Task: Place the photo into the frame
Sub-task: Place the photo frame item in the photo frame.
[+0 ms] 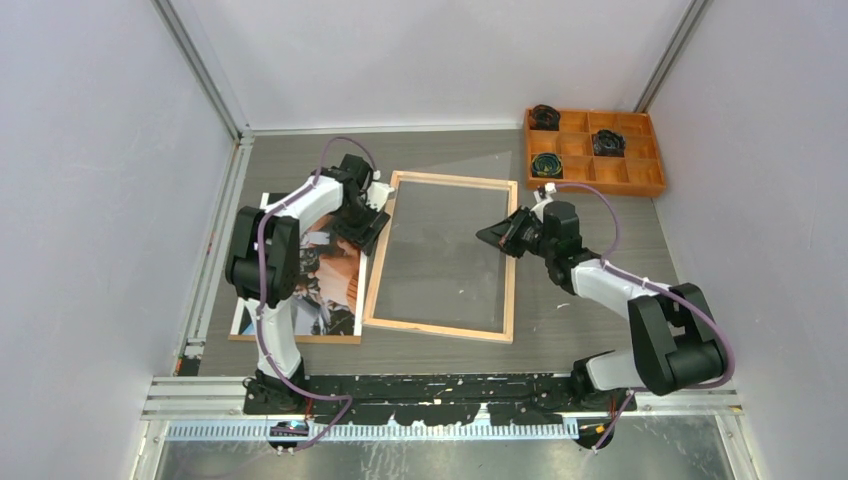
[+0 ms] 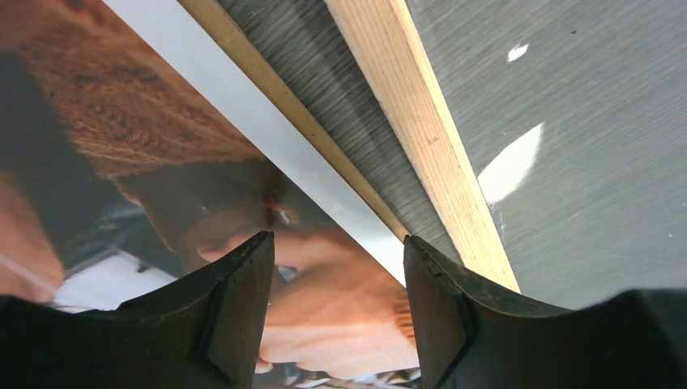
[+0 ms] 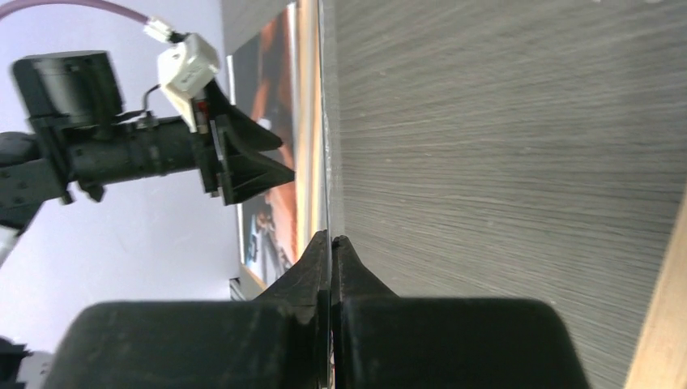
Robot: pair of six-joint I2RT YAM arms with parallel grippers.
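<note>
**Top external view: photo not yet in the frame**

The grey counter [image 1: 440, 150] fills the middle of the picture. The frame [image 1: 440, 329] lies flat at its centre with the light wood side of its thin rails facing up. The space inside the rails looks faintly hazy, as if a clear sheet [image 1: 445, 255] sits there, though that is hard to confirm.

The photo [image 1: 335, 290] lies picture-side up at centre left, just beside the frame's left-hand rail and outside it. It rests on a brown backing board [image 1: 300, 339], whose edge shows beneath it. The print is dark, with orange-brown skin tones, bluish patches and a pale border strip. It looks flat and uncreased. An orange compartment tray [image 1: 600, 187] sits at the upper right, well apart from the photo but close to the frame.

By my judgement the task is at an early stage. The frame is laid out ready, but the photo has yet to be lifted, carried across and seated inside the rails.

The left end effector [image 2: 339, 243] is released. Its fingers stand apart over the photo's edge nearest the frame and hold nothing.

The right end effector [image 3: 330, 237] is clenched at the frame's right-hand rail. A thin pale edge runs up from between its fingertips. Whether it is pinching the sheet, I cannot tell.
</note>
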